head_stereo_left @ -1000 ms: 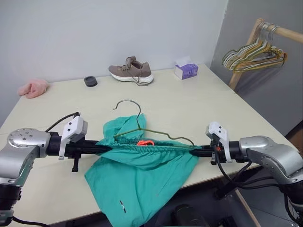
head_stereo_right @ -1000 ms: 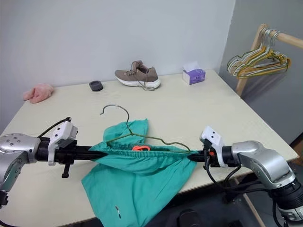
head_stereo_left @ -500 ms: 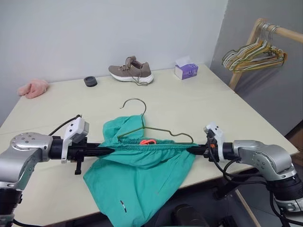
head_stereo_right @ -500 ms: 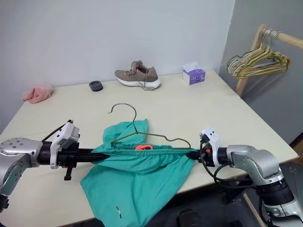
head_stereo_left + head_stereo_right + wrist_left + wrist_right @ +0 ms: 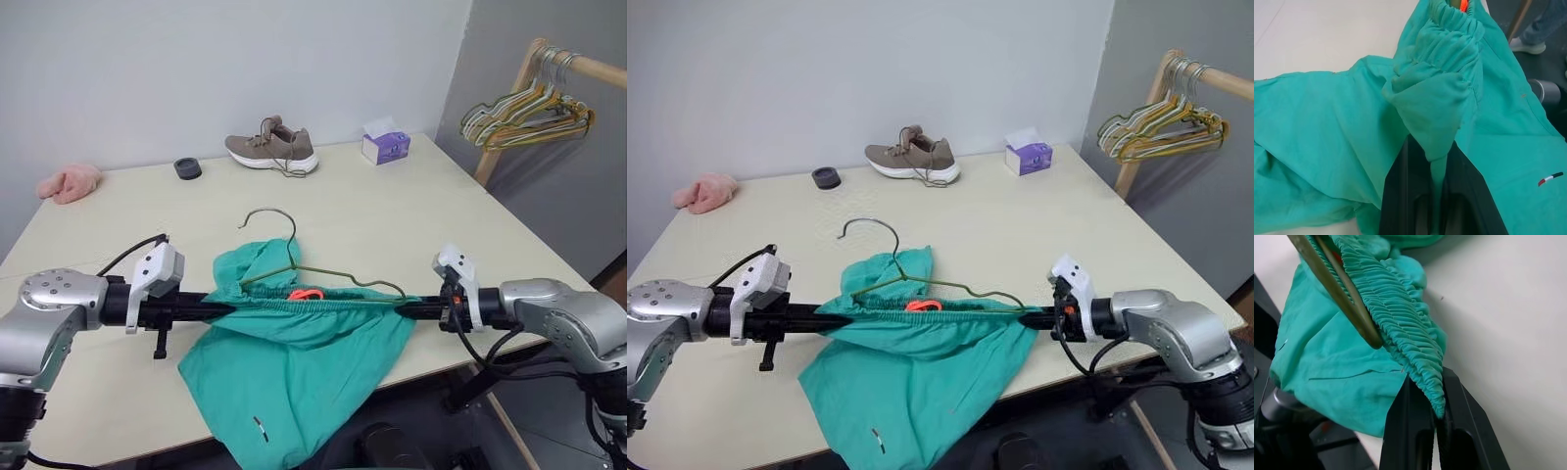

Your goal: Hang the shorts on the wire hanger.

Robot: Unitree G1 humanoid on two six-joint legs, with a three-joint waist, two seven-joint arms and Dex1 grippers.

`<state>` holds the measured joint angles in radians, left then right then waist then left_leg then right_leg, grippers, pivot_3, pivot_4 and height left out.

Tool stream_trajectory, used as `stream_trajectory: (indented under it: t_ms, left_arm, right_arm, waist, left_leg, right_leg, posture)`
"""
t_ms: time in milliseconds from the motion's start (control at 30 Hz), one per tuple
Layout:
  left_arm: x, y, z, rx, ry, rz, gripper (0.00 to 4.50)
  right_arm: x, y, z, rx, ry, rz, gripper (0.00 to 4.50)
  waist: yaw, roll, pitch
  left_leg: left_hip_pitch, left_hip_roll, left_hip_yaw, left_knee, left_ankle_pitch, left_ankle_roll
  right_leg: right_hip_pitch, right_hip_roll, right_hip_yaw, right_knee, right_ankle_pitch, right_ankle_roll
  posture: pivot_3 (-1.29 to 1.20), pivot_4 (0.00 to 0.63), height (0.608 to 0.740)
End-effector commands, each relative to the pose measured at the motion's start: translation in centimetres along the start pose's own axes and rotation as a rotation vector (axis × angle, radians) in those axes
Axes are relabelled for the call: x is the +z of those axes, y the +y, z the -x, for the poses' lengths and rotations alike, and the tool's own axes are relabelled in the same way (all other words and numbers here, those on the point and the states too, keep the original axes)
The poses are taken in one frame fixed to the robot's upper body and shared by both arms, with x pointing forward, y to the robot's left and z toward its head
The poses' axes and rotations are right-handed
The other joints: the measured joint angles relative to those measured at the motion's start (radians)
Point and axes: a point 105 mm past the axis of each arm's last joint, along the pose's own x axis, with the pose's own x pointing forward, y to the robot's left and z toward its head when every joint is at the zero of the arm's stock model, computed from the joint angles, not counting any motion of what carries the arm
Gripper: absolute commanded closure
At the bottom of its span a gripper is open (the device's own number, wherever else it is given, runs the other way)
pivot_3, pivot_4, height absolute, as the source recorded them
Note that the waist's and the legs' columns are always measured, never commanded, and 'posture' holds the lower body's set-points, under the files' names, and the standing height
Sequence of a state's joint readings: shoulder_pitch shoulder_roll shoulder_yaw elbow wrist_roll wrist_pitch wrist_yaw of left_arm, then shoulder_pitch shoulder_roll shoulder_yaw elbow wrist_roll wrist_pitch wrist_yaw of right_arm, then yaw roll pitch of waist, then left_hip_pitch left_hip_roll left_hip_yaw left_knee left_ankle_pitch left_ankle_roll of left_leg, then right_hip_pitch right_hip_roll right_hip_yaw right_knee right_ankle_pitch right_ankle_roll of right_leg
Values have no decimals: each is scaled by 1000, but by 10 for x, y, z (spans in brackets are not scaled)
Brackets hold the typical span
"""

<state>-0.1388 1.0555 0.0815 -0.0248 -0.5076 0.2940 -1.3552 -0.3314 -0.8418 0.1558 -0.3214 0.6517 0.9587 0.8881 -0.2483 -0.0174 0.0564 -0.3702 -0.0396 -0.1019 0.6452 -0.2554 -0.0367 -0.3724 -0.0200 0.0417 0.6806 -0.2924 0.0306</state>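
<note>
Head views: you see the shorts [image 5: 294, 362] in the lower centre of the frame, waistband stretched level between both grippers, the legs hanging over the table [image 5: 411, 215] edge. The left gripper [image 5: 217, 307], centre left, is clenched on one waistband end; the right gripper [image 5: 407, 306], centre right, is clenched on the other. The wire hanger [image 5: 313, 274] lies just above the waistband, hook toward the upper centre. An orange tag [image 5: 304, 293] shows mid-waistband.

Left wrist view: your black fingers [image 5: 1400, 196] pinch a bunched fold of teal fabric at bottom centre.

Right wrist view: fingers [image 5: 1410, 426] grip the gathered waistband; the hanger's wire end sits beside it, upper left.
</note>
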Motion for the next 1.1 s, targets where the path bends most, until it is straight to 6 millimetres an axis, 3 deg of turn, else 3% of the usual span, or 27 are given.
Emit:
stream_trajectory:
  t_ms: [33, 233, 500, 733, 1100]
  left_arm:
    - [-10, 29, 33, 212, 79, 19, 4500]
    - [9, 40, 27, 269, -66, 72, 4500]
    - [4, 17, 23, 157, -73, 175, 4500]
    - [-5, 7, 25, 110, 4, 154, 4500]
    - [-16, 30, 32, 249, 72, 60, 4500]
  right_arm:
    - [-11, -32, 34, -201, 81, 20, 4493]
    - [-13, -13, 19, -109, 54, 3, 4493]
    - [-13, -12, 14, -116, 17, -15, 4493]
    - [-13, -16, 20, -125, 22, -35, 4493]
    - [-9, -3, 35, -40, 81, 33, 4493]
  waist:
    - [-1, 0, 0]
    - [1, 0, 0]
    - [0, 0, 0]
    - [2, 0, 0]
    - [4, 1, 0]
  left_leg:
    - [0, 0, 0, 0, 0, 0]
    - [0, 0, 0, 0, 0, 0]
    - [0, 0, 0, 0, 0, 0]
    - [0, 0, 0, 0, 0, 0]
    - [0, 0, 0, 0, 0, 0]
  right_leg:
    - [0, 0, 0, 0, 0, 0]
    - [0, 0, 0, 0, 0, 0]
    - [0, 0, 0, 0, 0, 0]
    - [0, 0, 0, 0, 0, 0]
    - [0, 0, 0, 0, 0, 0]
  posture:
    - [-275, 0, 740]
    - [-275, 0, 740]
    - [-271, 0, 740]
    - [-268, 0, 740]
    - [-268, 0, 740]
